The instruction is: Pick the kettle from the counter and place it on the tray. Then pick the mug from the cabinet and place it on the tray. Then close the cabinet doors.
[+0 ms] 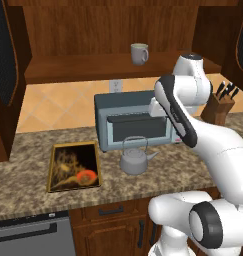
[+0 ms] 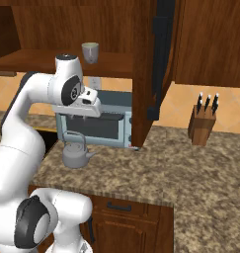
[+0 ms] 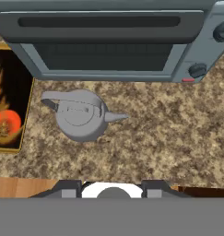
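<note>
A: The kettle (image 1: 134, 161) is seen upright on the counter (image 1: 23, 175), just in front of the toaster oven (image 1: 130, 125), its spout turned away from the tray (image 1: 74, 166).

B: From the hand view the tray is cut off at the left edge, so only part of its orange picture is shown.

A: The mug (image 1: 139, 53) is found on the shelf of the cabinet (image 1: 68, 67). One of the cabinet doors (image 2: 158, 64) is seen edge-on, swung out.

B: The gripper (image 3: 111, 188) is held above the counter's front edge, nothing between its fingertips; whether the jaws are parted or closed cannot be told.

A: The knife block (image 2: 201, 123) is partly hidden behind the arm in the left base view.
</note>
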Robot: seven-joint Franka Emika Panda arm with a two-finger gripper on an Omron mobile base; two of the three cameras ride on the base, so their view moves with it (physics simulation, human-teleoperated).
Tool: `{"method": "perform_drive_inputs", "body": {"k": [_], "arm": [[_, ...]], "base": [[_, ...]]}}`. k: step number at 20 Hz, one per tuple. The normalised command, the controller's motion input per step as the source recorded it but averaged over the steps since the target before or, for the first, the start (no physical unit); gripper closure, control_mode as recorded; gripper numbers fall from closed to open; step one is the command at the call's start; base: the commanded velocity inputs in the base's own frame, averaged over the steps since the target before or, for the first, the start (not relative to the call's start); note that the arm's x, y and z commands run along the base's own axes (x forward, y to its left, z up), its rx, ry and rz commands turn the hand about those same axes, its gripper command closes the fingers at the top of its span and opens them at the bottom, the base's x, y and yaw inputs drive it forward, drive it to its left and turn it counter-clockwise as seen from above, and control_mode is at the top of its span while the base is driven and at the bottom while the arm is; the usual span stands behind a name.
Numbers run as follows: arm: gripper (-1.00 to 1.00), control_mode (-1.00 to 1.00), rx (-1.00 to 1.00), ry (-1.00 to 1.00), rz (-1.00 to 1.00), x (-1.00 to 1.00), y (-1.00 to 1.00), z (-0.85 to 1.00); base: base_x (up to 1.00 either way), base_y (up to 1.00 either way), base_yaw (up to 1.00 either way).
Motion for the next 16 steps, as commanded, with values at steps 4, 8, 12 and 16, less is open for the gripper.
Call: {"method": "perform_drive_inputs", "body": {"k": [4, 8, 12, 16], "arm": [[-1.00, -1.00, 0.00, -0.12, 0.00, -0.22, 0.00, -0.01], [-1.00, -1.00, 0.00, -0.22, 0.00, -0.45, 0.15, -0.27], [-1.00, -1.00, -0.01, -0.02, 0.02, -0.13, 0.38, -0.34], [-1.00, -1.00, 0.00, 0.00, 0.15, -0.04, 0.14, -0.35]], "base": [[0.00, 0.00, 0.00], [0.00, 0.00, 0.00], [0.00, 0.00, 0.00], [0.00, 0.00, 0.00]]}}
